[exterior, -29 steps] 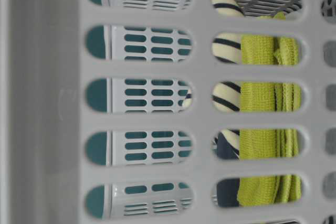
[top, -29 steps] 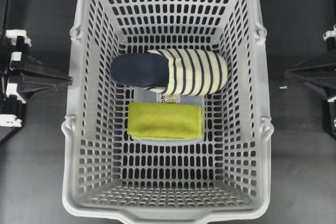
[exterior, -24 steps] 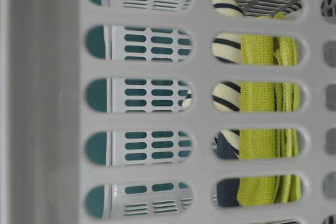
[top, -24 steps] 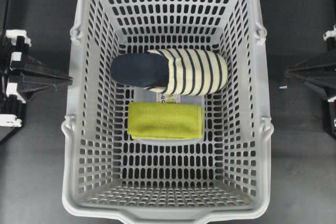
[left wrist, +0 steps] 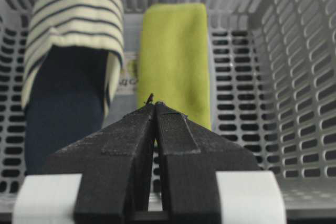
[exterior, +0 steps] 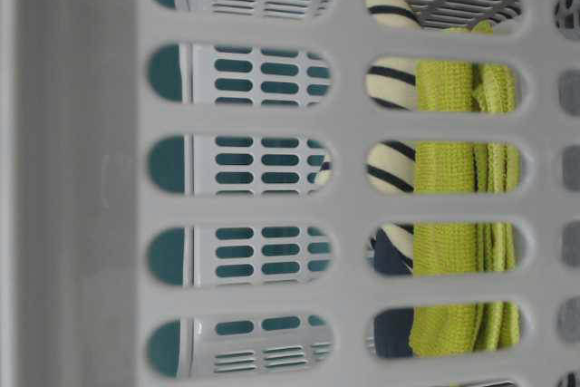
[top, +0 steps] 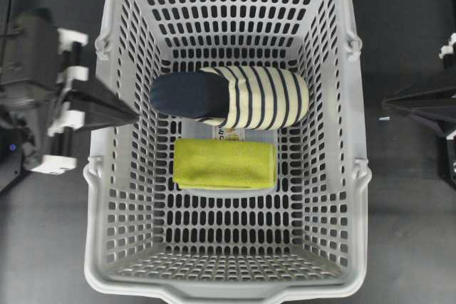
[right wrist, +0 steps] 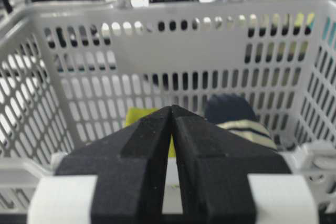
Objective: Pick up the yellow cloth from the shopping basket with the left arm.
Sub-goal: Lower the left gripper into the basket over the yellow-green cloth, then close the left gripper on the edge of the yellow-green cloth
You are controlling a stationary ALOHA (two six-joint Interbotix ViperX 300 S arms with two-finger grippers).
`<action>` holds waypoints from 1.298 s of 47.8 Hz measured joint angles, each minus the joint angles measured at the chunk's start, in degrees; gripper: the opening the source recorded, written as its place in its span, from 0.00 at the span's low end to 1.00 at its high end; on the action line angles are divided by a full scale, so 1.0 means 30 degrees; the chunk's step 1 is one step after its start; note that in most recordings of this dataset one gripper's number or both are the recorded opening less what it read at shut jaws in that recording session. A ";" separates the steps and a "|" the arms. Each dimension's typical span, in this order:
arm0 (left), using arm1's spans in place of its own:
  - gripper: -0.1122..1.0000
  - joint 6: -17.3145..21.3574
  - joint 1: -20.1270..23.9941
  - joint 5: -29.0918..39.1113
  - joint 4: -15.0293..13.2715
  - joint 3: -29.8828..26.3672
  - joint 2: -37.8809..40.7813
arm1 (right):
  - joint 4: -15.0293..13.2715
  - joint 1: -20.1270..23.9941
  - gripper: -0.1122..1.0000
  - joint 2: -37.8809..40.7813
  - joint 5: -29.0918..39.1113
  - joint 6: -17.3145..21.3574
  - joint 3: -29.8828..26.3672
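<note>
— What sort of place is this?
— A robot lab, it seems: a grey shopping basket (top: 228,275) sits on a plain dark desk (top: 406,233) between two black arms, at 9 and 3 o'clock.
— Anything else?
— Blurred equipment and cables beyond the basket's rim.

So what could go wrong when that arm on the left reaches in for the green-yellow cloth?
The slipper lies right beside the yellow cloth, so the left gripper might snag or nudge it. The gripper is shut and poised over the shopping basket wall; it must open before grasping, and could bump the rim or slotted side going down. The cloth also lies flat on a pale package, so the fingertips may scrape plastic or pinch only one layer.
</note>
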 measured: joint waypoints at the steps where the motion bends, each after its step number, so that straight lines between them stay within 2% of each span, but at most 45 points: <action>1: 0.10 0.0000 0.0000 0.0293 -0.0029 -0.0410 0.0352 | 0.0000 -0.0029 0.10 -0.0029 0.0088 0.0000 0.0000; 3: 0.10 0.0000 0.0000 0.0762 0.0000 -0.1055 0.0996 | 0.0000 -0.0088 0.12 -0.0117 0.0205 0.0000 0.0000; 6: 0.10 0.0000 0.0000 0.1523 -0.0029 -0.2051 0.2109 | 0.0000 -0.0117 0.20 -0.0234 0.0264 -0.0029 0.0000; 10: 0.11 -0.0117 0.0000 0.2256 0.0000 -0.2988 0.3340 | 0.0000 -0.0146 0.39 -0.0322 0.0293 -0.0029 0.0000; 12: 0.14 -0.0205 0.0029 0.2520 0.0000 -0.3516 0.3926 | 0.0000 -0.0146 0.52 -0.0381 0.0293 0.0000 -0.0029; 16: 0.25 -0.0205 0.0146 0.2871 0.0000 -0.4629 0.5068 | 0.0000 -0.0146 0.73 -0.0439 0.0352 0.0029 0.0000; 20: 0.45 -0.0176 0.0293 0.3750 0.0000 -0.5801 0.6240 | 0.0000 -0.0146 0.84 -0.0469 0.0381 0.0059 0.0000; 25: 0.74 -0.0264 0.0293 0.5537 0.0000 -0.7207 0.7910 | 0.0000 -0.0146 0.83 -0.0586 0.0645 0.0088 -0.0029; 28: 0.86 -0.0117 0.0205 0.6562 0.0000 -0.7939 0.8965 | 0.0029 -0.0146 0.83 -0.0615 0.0791 0.0088 -0.0029; 30: 0.90 -0.0146 0.0146 0.7178 0.0000 -0.8379 0.9697 | 0.0000 -0.0146 0.83 -0.0703 0.0820 0.0088 0.0000; 38: 0.89 -0.0264 0.0088 0.7852 0.0000 -0.9521 1.2363 | 0.0029 -0.0176 0.83 -0.1025 0.0820 0.0059 0.0000; 48: 0.88 -0.0264 -0.0117 0.7881 0.0000 -0.9785 1.4473 | 0.0029 0.0000 0.83 -0.1436 0.0908 0.0117 -0.0029; 62: 0.88 -0.0146 -0.0703 0.7119 0.0000 -0.9609 1.5352 | 0.0029 0.0000 0.83 -0.1641 0.0938 0.0146 -0.0029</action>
